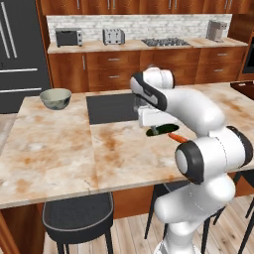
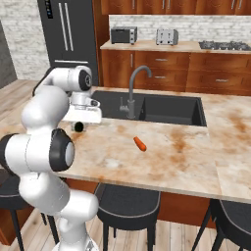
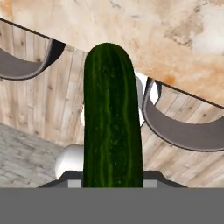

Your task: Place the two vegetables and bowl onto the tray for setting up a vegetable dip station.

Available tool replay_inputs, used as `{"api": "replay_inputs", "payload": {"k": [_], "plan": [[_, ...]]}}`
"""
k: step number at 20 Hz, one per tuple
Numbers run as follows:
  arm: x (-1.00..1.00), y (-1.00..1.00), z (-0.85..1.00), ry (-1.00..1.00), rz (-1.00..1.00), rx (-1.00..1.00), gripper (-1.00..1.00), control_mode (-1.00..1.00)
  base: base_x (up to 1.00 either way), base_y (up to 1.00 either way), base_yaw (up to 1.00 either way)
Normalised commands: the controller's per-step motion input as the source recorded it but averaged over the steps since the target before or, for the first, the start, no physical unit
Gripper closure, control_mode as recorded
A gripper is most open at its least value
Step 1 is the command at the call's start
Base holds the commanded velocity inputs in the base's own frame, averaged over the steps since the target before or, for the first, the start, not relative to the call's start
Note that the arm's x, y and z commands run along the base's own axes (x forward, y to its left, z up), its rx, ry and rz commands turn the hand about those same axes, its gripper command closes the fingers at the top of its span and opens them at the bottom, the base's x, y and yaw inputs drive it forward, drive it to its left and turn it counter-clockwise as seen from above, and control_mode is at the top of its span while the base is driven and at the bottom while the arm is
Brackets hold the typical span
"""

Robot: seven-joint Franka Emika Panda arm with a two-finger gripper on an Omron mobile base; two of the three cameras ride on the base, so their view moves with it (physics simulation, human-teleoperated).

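My gripper (image 1: 155, 124) is shut on the slim dark green vegetable (image 3: 113, 122), which it holds just above the marble counter; the vegetable's end pokes out below the hand (image 2: 77, 126). In the hand view the fingertips show on either side of the vegetable. The small orange carrot (image 1: 177, 137) lies on the counter just right of the hand, also seen as the carrot (image 2: 140, 143) in front of the sink. The pale grey-green bowl (image 1: 55, 97) stands at the far left of the counter. A dark reddish-brown tray (image 1: 244, 88) shows at the counter's far right edge.
A black sink (image 1: 111, 107) with a grey faucet (image 2: 133, 93) is set into the counter behind the hand. Dark stools (image 1: 78, 218) stand under the near counter edge. A toaster oven (image 1: 68, 37) and toaster (image 1: 113, 35) sit on the back counter.
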Motion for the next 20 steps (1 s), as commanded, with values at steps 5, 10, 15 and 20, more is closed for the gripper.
{"api": "replay_inputs", "payload": {"k": [5, 10, 15, 20], "plan": [[-0.25, 0.06, -0.02, -0.42, -0.22, 0.0, 1.0, -1.0, 0.0, 0.0, 0.0], [-0.27, 0.02, 0.0, -0.29, -0.3, 0.0, 1.0, -1.0, 0.0, 0.0, 0.0], [-0.06, 0.0, 0.05, -0.04, -0.31, 0.0, 1.0, -1.0, 0.0, 0.0, 0.0], [-0.1, 0.02, 0.0, 0.0, -0.27, -0.02, 1.0, -1.0, 0.0, 0.0, 0.0]]}}
